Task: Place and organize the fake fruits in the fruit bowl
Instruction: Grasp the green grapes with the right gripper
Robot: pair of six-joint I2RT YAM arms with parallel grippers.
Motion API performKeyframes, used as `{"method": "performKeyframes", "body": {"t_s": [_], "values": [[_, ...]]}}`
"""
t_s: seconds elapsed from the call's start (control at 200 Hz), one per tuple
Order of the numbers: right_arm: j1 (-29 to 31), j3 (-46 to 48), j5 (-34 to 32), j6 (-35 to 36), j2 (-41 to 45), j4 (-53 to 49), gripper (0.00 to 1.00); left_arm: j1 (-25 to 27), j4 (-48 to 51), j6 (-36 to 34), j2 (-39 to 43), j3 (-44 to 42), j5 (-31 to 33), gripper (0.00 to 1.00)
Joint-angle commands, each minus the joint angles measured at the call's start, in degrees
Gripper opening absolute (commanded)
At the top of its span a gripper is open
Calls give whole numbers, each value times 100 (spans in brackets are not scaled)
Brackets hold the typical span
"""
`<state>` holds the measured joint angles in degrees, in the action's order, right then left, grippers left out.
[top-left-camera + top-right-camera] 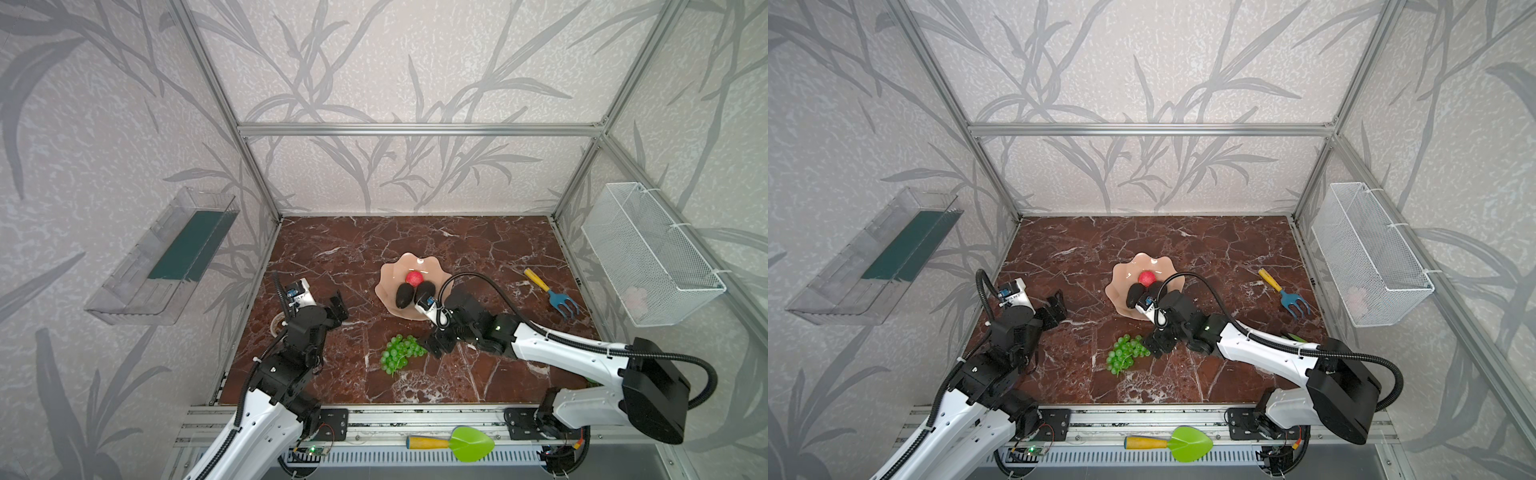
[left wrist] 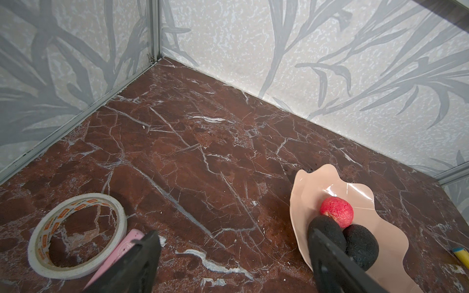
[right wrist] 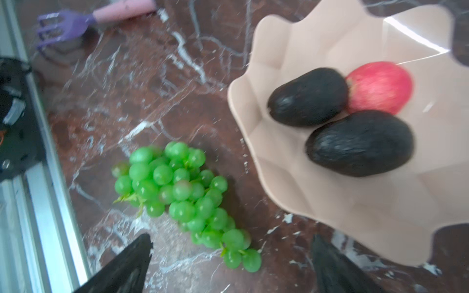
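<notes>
The peach-pink fruit bowl (image 1: 395,269) (image 3: 299,50) stands mid-table. In it lie two black avocados (image 1: 404,296) (image 1: 424,289) (image 3: 308,97) (image 3: 360,143) side by side, with the red apple (image 1: 414,278) (image 3: 379,87) touching them on the far side. The green grapes (image 1: 399,353) (image 3: 177,187) lie on the marble, in front of the bowl. My right gripper (image 1: 436,345) (image 3: 232,243) hangs open just beside the bunch's right end, with nothing between its fingers. My left gripper (image 1: 338,309) (image 2: 233,232) is open and empty over bare marble, left of the bowl.
A blue rake with a yellow handle (image 1: 550,293) lies to the right of the bowl. A tape roll (image 2: 76,228) and a purple rake with a pink handle (image 3: 63,25) lie under the left arm. A green trowel (image 1: 457,442) rests on the front rail. A wire basket (image 1: 648,253) and a clear bin (image 1: 166,257) hang on the side walls.
</notes>
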<state>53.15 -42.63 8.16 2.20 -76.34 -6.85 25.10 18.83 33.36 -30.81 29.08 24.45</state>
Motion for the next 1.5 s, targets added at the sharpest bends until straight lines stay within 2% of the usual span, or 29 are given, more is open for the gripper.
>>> {"method": "performKeyframes", "body": {"t_s": [0.0, 0.18, 0.47, 0.625, 1.035, 1.494], "values": [[215, 53, 486, 683, 106, 561, 99, -29, 18, -5, 3, 16, 179, 92], [474, -82, 633, 1262, -414, 684, 100, -33, 92, -5, 56, 29, 201, 92], [504, -347, 697, 1610, -1110, 991, 99, -43, 168, -29, 79, 64, 222, 92], [504, -638, 767, 1824, -1472, 829, 99, -41, 245, -54, 123, 85, 240, 92], [478, -1044, 915, 1960, -2081, 336, 100, -47, 287, -144, 198, 102, 299, 92], [442, -1051, 1169, 1752, -2670, 592, 99, -50, 275, -162, 198, 124, 297, 92]]}}
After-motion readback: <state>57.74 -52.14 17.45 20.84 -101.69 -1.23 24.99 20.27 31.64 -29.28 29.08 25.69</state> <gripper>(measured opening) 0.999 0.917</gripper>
